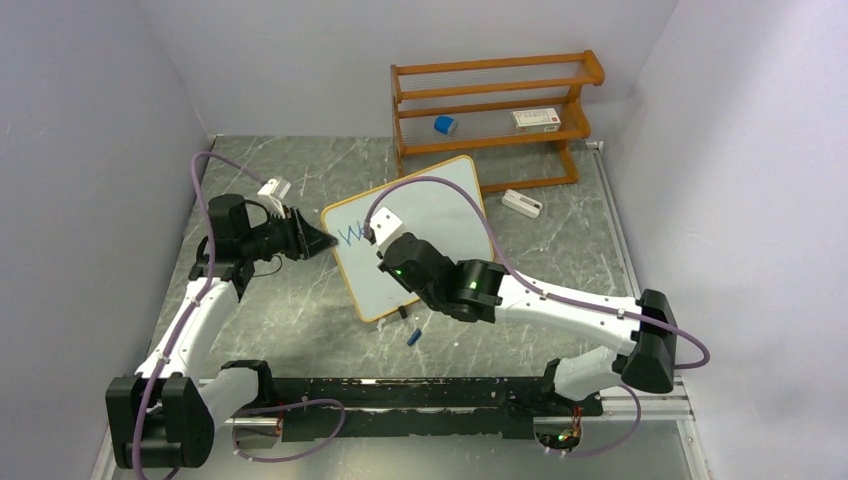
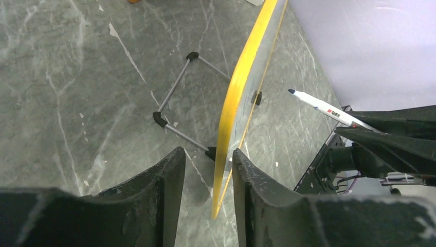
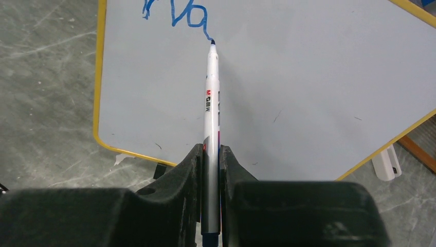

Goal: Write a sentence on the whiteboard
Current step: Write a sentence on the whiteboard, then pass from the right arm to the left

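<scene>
Treat the board point(image 1: 430, 215), tilted mid-table, as light, stiff and tippy (wire stand point(image 2: 172, 95) visible only from the left wrist), best steadied at its left edge, straddled there by the left gripper point(image 2: 208, 153), jaws slightly apart, the right gripper point(image 3: 211, 149) clamped on the pen point(image 3: 211, 92), tip at blue writing point(image 3: 187, 15) clearest from the right wrist.
</scene>
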Available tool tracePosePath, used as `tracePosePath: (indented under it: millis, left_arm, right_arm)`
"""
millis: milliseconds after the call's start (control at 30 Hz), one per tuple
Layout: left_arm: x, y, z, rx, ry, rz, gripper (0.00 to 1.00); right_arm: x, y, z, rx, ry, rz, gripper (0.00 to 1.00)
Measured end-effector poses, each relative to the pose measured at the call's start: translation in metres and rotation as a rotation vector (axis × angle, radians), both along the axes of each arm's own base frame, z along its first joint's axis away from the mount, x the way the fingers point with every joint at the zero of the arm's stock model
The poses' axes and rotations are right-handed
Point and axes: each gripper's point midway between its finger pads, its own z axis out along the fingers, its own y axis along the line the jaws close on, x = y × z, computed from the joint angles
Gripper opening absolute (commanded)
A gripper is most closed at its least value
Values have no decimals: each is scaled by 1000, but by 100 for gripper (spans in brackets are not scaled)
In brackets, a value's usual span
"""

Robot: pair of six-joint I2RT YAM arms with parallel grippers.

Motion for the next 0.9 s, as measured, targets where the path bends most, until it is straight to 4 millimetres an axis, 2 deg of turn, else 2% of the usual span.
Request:
tracePosePath:
  millis: [133, 267, 467, 567, 633, 733, 800, 900]
  left_arm:
    - [-2, 3, 2, 2, 15, 40, 53]
    - [-2, 11, 18, 19, 5, 115, 57]
    - [4, 35, 74, 47, -40, 319, 58]
    - [-1, 39, 100, 20, -56, 381, 57]
    - [-6, 34, 114, -19, -61, 389, 56]
    - [-15, 22, 123, -85, -39, 373, 55]
    - [-19, 11, 123, -145, -20, 355, 55]
    - [-24, -2, 114, -218, 31, 333, 55]
  right_arm:
    - [-3, -3, 6, 43, -6, 11, 0]
    - [-4, -4, 10, 87, -18, 17, 0]
    - [-8, -3, 19, 174, -42, 42, 0]
    - [-8, 2, 29, 224, -61, 64, 0]
    - [-9, 7, 34, 254, -72, 77, 0]
    - [-9, 11, 39, 297, -88, 92, 0]
    - [-9, 12, 39, 319, -97, 99, 0]
    - [-10, 15, 40, 343, -104, 108, 0]
